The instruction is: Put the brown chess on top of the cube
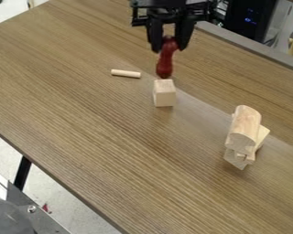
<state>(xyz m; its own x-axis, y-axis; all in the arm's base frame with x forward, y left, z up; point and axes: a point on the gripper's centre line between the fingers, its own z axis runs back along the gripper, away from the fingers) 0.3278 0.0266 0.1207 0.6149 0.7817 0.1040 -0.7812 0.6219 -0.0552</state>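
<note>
Your gripper (169, 48) has the chess piece (165, 65) pinched nearly upright, its lower end at the top of the cube (164, 95) (touching or just above, I can't tell). Near the cube, you have a peg (126, 73) on the table (112, 137).

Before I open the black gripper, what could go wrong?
The reddish-brown chess piece in the gripper could topple on release: its lower end looks rounded. It appears near the back edge of the pale wooden cube, so it may slide off. Contact is unclear, so it might drop.
</note>
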